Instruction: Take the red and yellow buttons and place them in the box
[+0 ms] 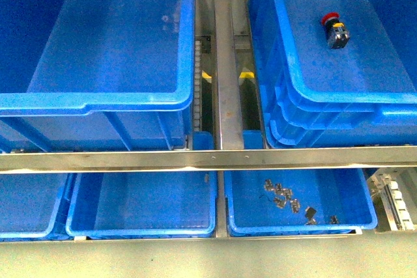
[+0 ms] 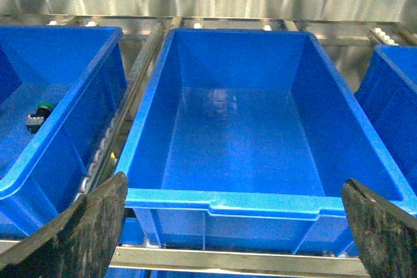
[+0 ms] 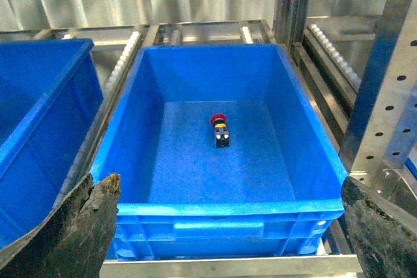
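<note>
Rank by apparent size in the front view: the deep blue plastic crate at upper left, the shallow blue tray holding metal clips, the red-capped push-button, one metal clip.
1. deep blue plastic crate, cropped by the frame
2. shallow blue plastic tray
3. red-capped push-button
4. small grey metal clip; it lies on a lower level, so less sure

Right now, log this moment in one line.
left gripper open | right gripper open | red button in right crate | left crate empty
</note>
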Motion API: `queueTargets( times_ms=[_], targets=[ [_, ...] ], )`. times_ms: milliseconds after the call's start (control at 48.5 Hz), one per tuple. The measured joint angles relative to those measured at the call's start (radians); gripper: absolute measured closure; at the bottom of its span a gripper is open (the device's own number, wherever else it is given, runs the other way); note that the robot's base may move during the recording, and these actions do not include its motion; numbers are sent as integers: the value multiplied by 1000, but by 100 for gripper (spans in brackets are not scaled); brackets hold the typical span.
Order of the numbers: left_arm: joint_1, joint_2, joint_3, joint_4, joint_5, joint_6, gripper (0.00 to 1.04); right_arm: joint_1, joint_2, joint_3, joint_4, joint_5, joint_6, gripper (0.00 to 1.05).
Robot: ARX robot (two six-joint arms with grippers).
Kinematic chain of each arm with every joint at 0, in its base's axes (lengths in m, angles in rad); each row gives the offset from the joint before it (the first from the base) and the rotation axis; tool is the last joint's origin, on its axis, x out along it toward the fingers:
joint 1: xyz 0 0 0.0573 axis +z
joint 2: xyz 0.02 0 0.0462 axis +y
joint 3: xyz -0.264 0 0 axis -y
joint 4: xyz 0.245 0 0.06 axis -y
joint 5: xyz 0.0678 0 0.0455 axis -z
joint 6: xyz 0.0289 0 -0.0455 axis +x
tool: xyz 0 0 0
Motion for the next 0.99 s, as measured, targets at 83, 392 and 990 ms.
queueTargets(
  times_ms=[83,392,990],
  targets=[
    [0,0,0,0,-1,0,8,0,0,0,0,-2,0,6],
    [0,0,0,0,-4,0,8,0,0,0,-2,-4,0,6],
    [0,0,0,0,-11,0,8,-2,0,0,-3,-16,-1,6]
  ],
)
